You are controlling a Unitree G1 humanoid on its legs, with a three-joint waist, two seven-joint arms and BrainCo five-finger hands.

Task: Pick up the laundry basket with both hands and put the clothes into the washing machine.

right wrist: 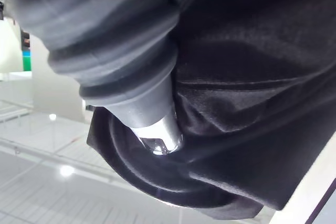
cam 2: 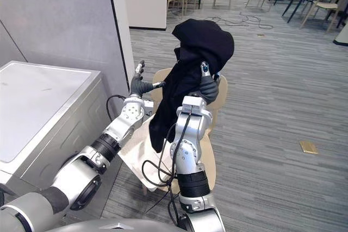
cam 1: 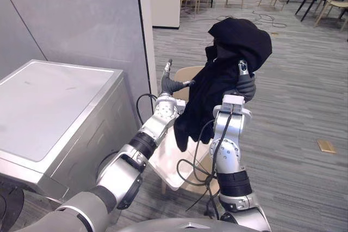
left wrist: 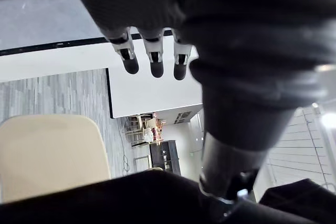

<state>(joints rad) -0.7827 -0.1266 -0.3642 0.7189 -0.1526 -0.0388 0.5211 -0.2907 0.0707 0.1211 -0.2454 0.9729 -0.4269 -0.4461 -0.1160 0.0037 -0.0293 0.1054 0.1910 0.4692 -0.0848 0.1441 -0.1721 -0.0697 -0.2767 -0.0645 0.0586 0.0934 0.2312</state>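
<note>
One black garment (cam 1: 239, 42) hangs long-axis vertical, gripped by right hand (cam 1: 247, 86); left hand (cam 1: 169, 84) beside it, fingers (left wrist: 153, 61) straight, empty; washing machine (cam 1: 54, 107) lies leftward.

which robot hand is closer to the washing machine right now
Left. The left robot hand is raised open between the washing machine and the black garment; the right robot hand grips that garment on its far side from the machine.

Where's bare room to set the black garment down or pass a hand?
Free: the washing machine top, bare up to the grey partition; the grey floor right of the chair. Crowded: over the chair, where the black garment hangs from the right hand with the left hand close beside it.
</note>
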